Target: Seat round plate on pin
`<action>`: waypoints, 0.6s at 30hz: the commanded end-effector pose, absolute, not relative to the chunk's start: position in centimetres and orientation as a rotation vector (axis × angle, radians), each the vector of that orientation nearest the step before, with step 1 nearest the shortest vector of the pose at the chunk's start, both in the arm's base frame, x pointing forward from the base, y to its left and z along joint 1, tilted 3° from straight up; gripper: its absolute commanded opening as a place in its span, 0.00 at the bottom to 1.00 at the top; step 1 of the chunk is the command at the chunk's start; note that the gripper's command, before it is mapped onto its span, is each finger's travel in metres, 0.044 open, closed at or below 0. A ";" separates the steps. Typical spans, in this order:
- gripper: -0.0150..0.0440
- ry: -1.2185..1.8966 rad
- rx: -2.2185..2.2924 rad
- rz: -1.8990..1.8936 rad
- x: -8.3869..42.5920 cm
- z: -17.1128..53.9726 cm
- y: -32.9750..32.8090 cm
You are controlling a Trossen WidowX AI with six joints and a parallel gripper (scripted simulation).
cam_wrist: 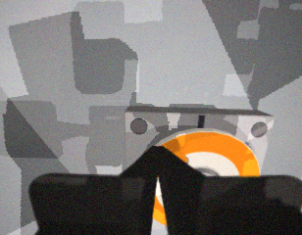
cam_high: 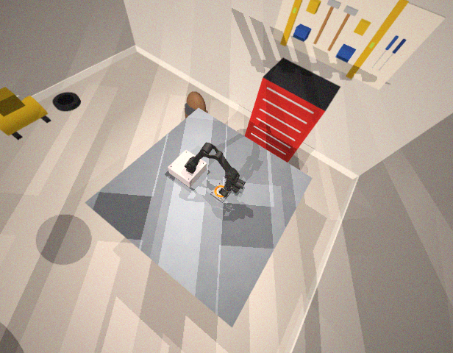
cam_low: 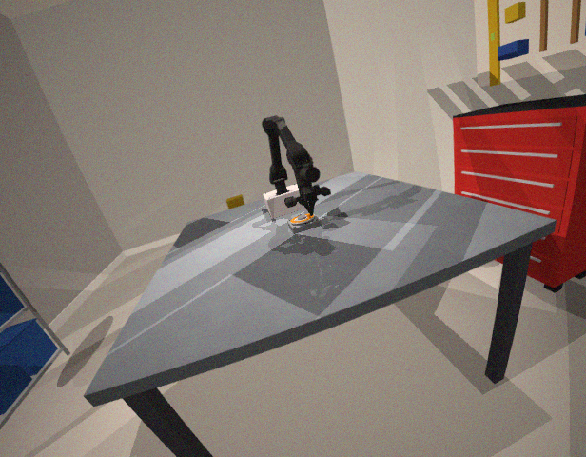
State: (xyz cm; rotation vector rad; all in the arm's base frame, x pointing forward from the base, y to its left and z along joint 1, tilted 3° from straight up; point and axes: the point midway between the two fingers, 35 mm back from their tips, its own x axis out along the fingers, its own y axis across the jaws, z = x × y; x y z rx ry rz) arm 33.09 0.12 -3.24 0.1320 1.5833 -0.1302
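The round plate (cam_high: 217,190) (cam_low: 297,222) (cam_wrist: 210,142) is an orange ring with a white middle, on the square grey base (cam_low: 303,228) (cam_wrist: 134,144). Part of the grey post (cam_wrist: 208,172) shows at its centre. My gripper (cam_low: 311,214) (cam_wrist: 157,152) is shut with nothing between the fingers. Its tips are at the plate's rim, overlapping the rim's left part in the wrist view; I cannot tell whether they touch it. The fingers hide the plate's lower left. The pin, the orange tab and its hole cannot be made out, nor whether the plate lies flat.
Two dark round screws (cam_wrist: 138,126) (cam_wrist: 259,129) and a black mark (cam_wrist: 201,121) are on the base's far side. The arm's white mounting block (cam_high: 187,168) (cam_low: 279,207) stands behind the base on the grey table (cam_high: 188,235) (cam_low: 209,305). A red cabinet (cam_high: 284,118) (cam_low: 509,167) stands beyond the table.
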 end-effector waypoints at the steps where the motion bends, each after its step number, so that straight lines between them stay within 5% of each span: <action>1: 0.25 1.588 0.129 -0.136 33.3 -3.3 -0.5; 18: 0.25 1.588 0.128 -0.137 33.7 -3.2 -2.1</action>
